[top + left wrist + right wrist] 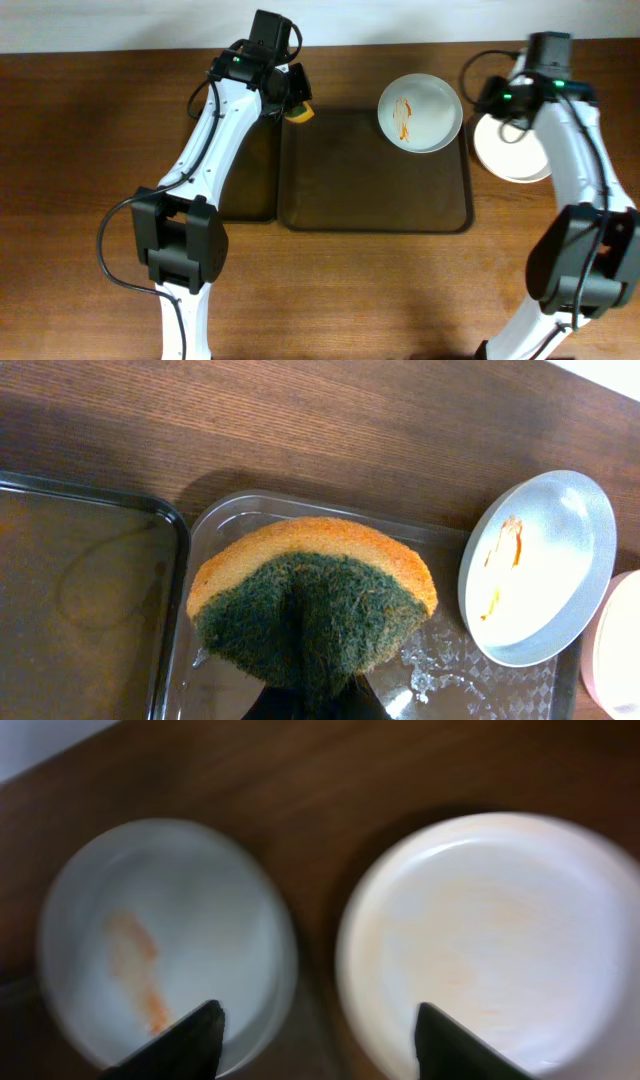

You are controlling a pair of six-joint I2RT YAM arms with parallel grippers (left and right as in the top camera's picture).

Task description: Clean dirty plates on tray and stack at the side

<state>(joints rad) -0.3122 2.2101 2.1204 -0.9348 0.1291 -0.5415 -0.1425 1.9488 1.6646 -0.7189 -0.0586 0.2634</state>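
Plates sit side by side beneath the spread right fingers; left fingers pinch a sponge.

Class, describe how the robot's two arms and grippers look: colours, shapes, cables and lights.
The left arm and right arm have smooth white links, blocky black joints and thin black cables looping outside. Small green lights glow near each wrist. The left gripper and right gripper are black, with wedge-shaped fingers.

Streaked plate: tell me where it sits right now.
In the overhead view the streaked plate sits at the brown tray's far right corner, overlapping its rim, with the other white plates on the table just to its right.
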